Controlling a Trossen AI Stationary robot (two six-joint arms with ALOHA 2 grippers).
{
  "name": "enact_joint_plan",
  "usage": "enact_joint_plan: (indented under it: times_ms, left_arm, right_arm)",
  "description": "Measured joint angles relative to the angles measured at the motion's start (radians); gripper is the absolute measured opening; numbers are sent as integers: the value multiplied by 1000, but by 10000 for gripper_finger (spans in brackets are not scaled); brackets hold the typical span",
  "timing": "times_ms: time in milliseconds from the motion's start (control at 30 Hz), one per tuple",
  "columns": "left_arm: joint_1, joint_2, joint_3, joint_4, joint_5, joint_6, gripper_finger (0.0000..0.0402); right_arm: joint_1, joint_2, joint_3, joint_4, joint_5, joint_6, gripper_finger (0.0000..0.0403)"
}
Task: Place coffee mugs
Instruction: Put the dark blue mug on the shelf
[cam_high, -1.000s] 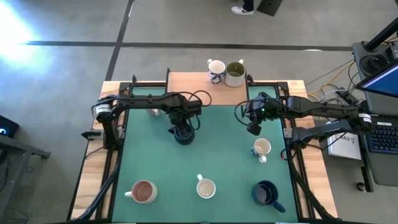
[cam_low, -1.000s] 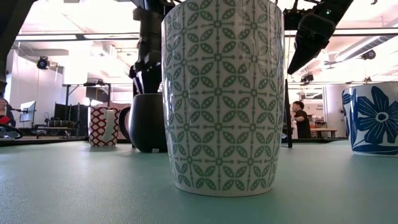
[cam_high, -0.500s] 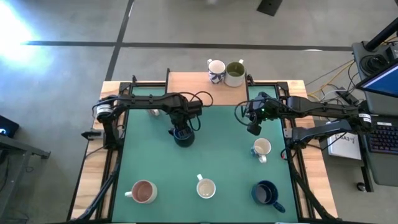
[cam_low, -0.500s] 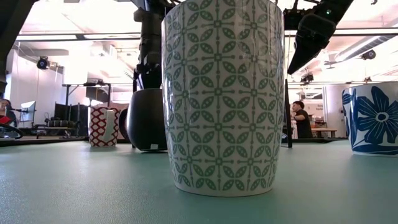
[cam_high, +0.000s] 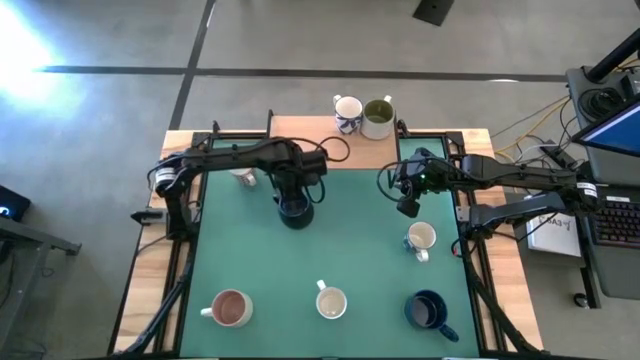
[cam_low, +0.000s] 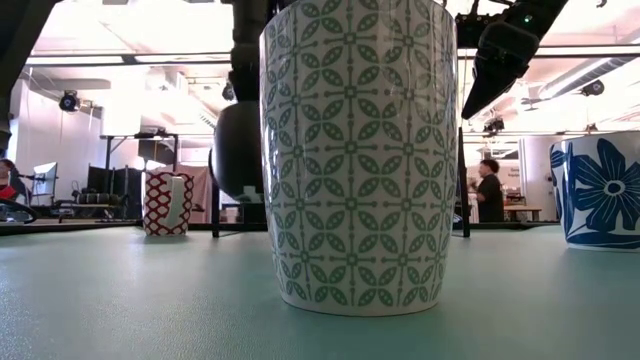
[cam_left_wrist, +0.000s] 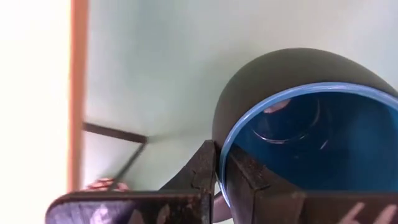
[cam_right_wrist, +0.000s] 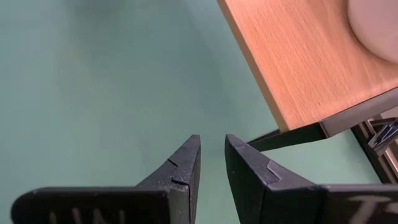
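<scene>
Green matting covers your desk (cam_high: 350, 250), with a bare wooden shelf (cam_high: 310, 135) let into its far edge, and that shelf looks like the place the mugs are meant to end up: a white mug with blue pattern (cam_high: 347, 111) and an olive-green mug (cam_high: 378, 116) stand side by side at its right end, touching or nearly so

Your left gripper (cam_left_wrist: 221, 168) has its jaws pinched down on the rim of the dark blue mug (cam_high: 294, 208), one finger outside the wall and one inside the blue interior. In the low view that mug (cam_low: 237, 165) hangs clear of the mat, over the far-left part of the desk near the shelf. A rim pinch lets you carry it upright and set it down without the handle getting in your way, though I judge the hold narrow, so move gently

Your right gripper (cam_right_wrist: 211, 165) waits above the mat near the far right corner, beside the shelf's edge, jaws a small way apart and holding nothing

Left on the mat: a red-and-white patterned mug at the far left corner, a cream mug (cam_high: 421, 239) by the right edge, then along the near edge a pink-brown mug (cam_high: 229, 308), a white mug (cam_high: 331, 301) and a second dark blue mug (cam_high: 428, 311)
</scene>
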Motion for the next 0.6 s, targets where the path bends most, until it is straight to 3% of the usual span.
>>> enact_joint_plan:
  times_ms: [367,600]
  left_arm:
    - [6,0,140,-65,-100,245,5]
    - [31,0,220,-83,-140,322,6]
  right_arm:
    - [0,0,0,0,0,-14,63]
    - [0,0,0,0,0,-7,63]
